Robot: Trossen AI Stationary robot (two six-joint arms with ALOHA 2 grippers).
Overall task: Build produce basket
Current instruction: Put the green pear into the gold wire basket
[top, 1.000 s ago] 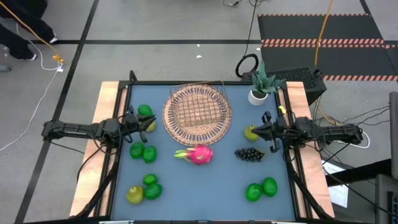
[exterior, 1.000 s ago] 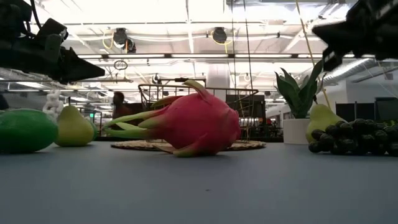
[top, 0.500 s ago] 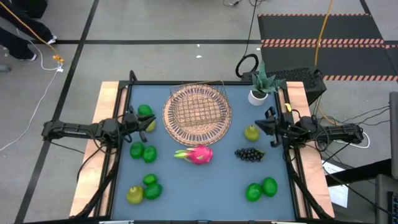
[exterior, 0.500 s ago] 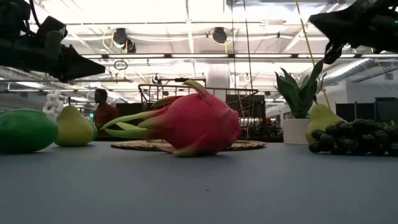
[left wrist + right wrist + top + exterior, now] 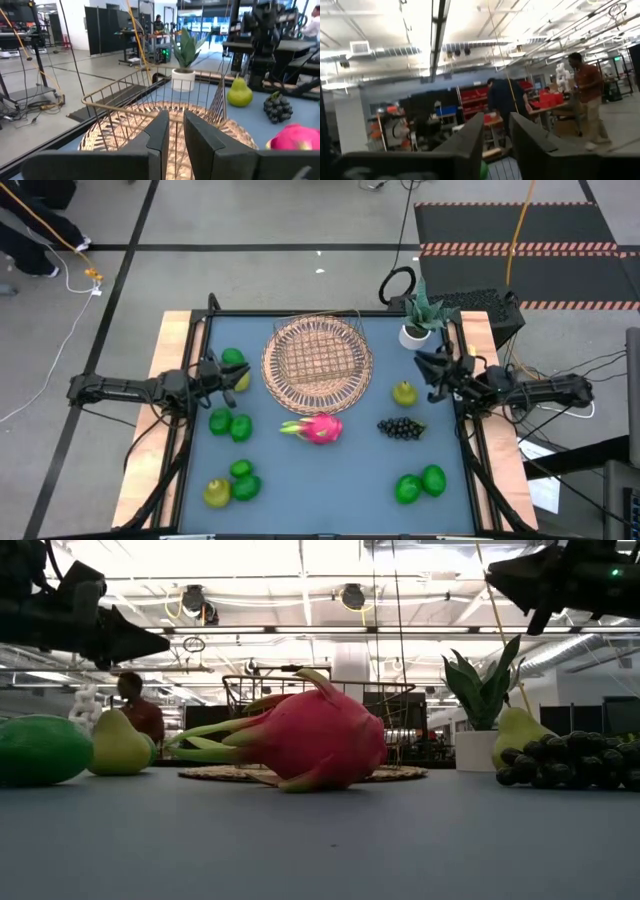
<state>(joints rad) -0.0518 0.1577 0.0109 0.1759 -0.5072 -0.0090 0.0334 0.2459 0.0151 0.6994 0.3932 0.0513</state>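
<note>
We locate the wire basket on a round, flat, tan wicker mat (image 5: 318, 361) at the far centre of the blue table top (image 5: 330, 470), and it holds no produce. The left gripper (image 5: 222, 375) hovers at the table's left edge, just beside a round green toy fruit (image 5: 233, 358) and a yellow-green toy pear (image 5: 242, 380), and points toward the basket. In the left wrist view its 2 dark fingers (image 5: 161, 134) stand a narrow slit apart with nothing between them. The right gripper (image 5: 425, 366) hangs raised at the table's right edge, between the small white pot with a green plant (image 5: 415, 328) and a second yellow-green toy pear (image 5: 404, 392), and touches neither. In the right wrist view its fingers (image 5: 470, 139) show a modest gap and grip nothing. We find the pink dragon fruit with green tips (image 5: 318, 427) lying on the table just in front of the basket, and the dark purple grape bunch (image 5: 400, 427) to its right. 2 round green fruits (image 5: 230, 423) lie near the left edge. 2 more green fruits (image 5: 243, 480) and a third pear (image 5: 217, 493) lie at the near left corner, and 2 green fruits (image 5: 419, 484) lie at the near right. In the low view a person (image 5: 137, 717) shows in the room beyond the table.
</note>
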